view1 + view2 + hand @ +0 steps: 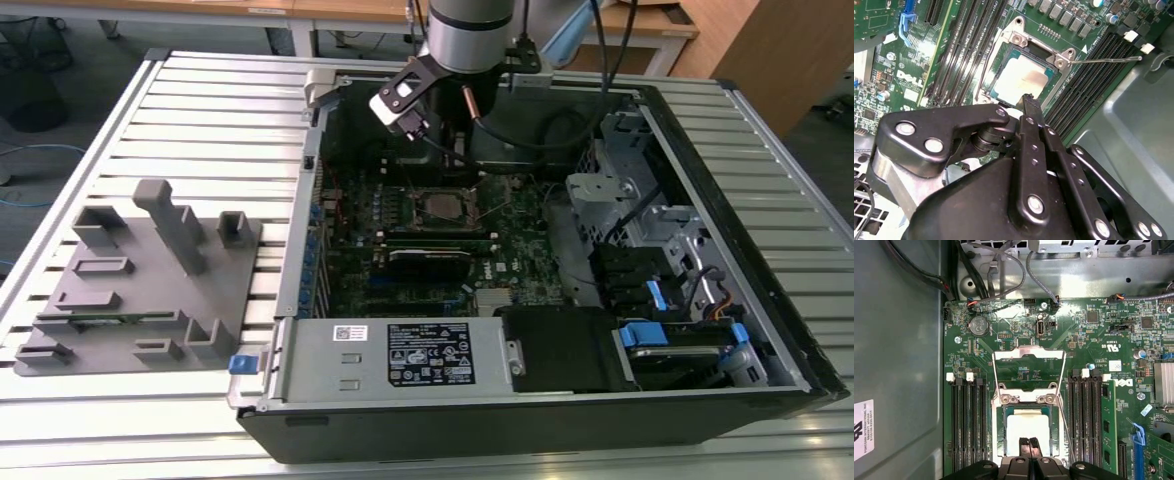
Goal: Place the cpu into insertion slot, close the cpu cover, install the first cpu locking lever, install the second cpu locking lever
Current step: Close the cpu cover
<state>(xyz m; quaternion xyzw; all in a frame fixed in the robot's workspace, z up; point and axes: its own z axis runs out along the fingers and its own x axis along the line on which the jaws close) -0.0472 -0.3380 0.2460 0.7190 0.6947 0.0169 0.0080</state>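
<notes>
The exterior view looks down from afar on the open computer case. Both wrist views hang close above the cpu

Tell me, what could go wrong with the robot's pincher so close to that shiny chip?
1. The gripper, its fingers pressed together, hangs right over the chip. If it pushes down too hard, it might scratch the chip or knock it crooked.
2. The metal cover is flipped open, so nothing shields the chip from a bump.
3. A thin wire lever sticks out sideways. The arm could snag and bend it.
</notes>
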